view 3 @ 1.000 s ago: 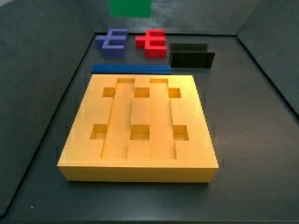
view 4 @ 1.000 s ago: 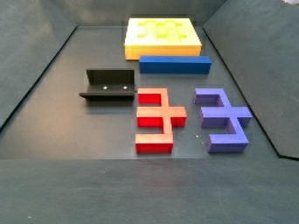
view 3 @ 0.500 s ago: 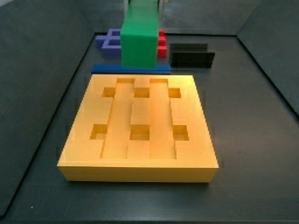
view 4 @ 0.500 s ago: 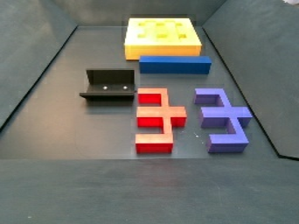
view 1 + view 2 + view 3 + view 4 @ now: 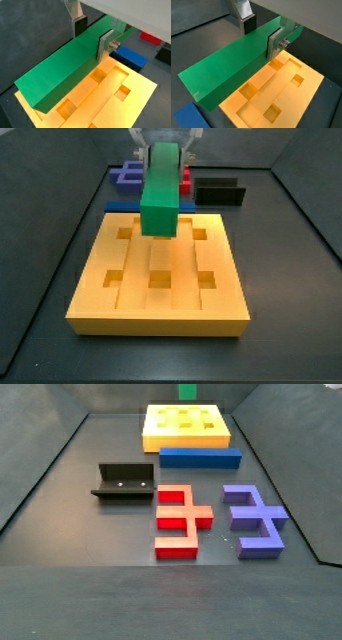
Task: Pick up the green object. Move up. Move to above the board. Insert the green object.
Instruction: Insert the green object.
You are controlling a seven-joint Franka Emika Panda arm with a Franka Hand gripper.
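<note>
My gripper [image 5: 166,142] is shut on the green object [image 5: 162,190], a long bright-green bar. It holds the bar in the air over the yellow-orange board [image 5: 222,260], lengthwise along the grooves. In both wrist views the silver fingers [image 5: 105,46] clamp the bar's sides [image 5: 63,72] [image 5: 231,70], with the board's square holes underneath [image 5: 130,97] [image 5: 286,92]. The bar hangs above the board without touching it. In a side view only the bar's end [image 5: 187,390] shows above the board [image 5: 187,442].
A blue bar [image 5: 201,457] lies against the board's far edge, and it also shows in a side view [image 5: 120,205]. Beyond it are a red cross-shaped piece [image 5: 181,519], a blue-purple piece [image 5: 254,519] and the dark fixture [image 5: 124,482]. Grey walls surround the floor.
The gripper has come down with the green bar, from the top edge of the side view to lower over the board. Nothing else moved.
</note>
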